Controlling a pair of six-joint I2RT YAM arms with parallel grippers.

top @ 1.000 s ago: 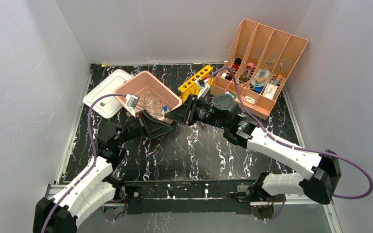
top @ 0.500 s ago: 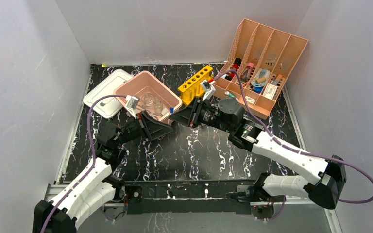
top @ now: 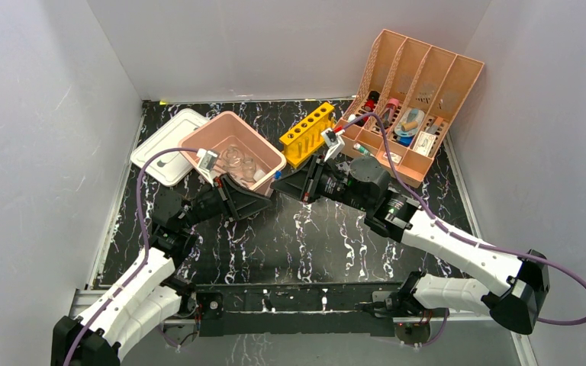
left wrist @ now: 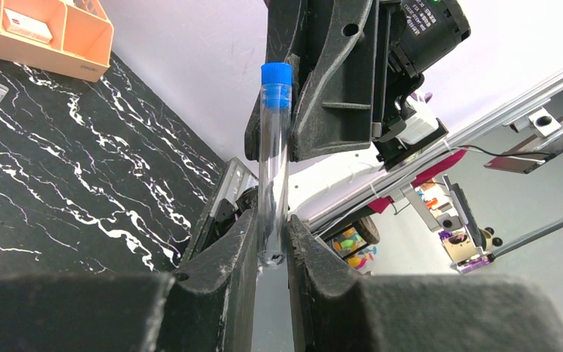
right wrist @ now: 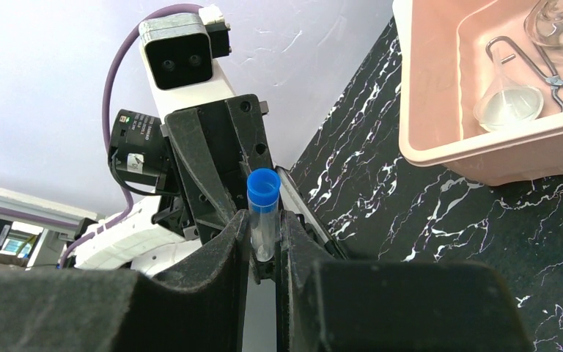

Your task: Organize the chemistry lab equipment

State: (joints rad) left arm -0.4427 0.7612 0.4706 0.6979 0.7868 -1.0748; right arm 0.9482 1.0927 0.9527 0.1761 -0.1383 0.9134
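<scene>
A clear test tube with a blue cap (top: pixel 276 174) stands between my two grippers, which face each other tip to tip. In the right wrist view the tube (right wrist: pixel 263 220) is pinched between my right gripper (right wrist: pixel 264 246). In the left wrist view its round lower end (left wrist: pixel 272 249) sits just inside my left gripper (left wrist: pixel 271 242), whose fingers flank it narrowly. The cap lies beside the right fingers (left wrist: pixel 330 81). The pink tub (top: pixel 268 156) holds a round glass flask (top: pixel 233 158), a small clear glass piece (right wrist: pixel 509 103) and wire tongs (right wrist: pixel 539 66).
A yellow tube rack (top: pixel 307 133) stands behind the right gripper (top: pixel 281 183). The peach four-slot organizer (top: pixel 412 114) with small items is at the back right. A white lid (top: pixel 164 145) lies left of the tub. Grey walls enclose the black marbled table.
My right gripper has drawn back to the right, and the blue cap has moved right with it. The left arm has stayed almost still.
</scene>
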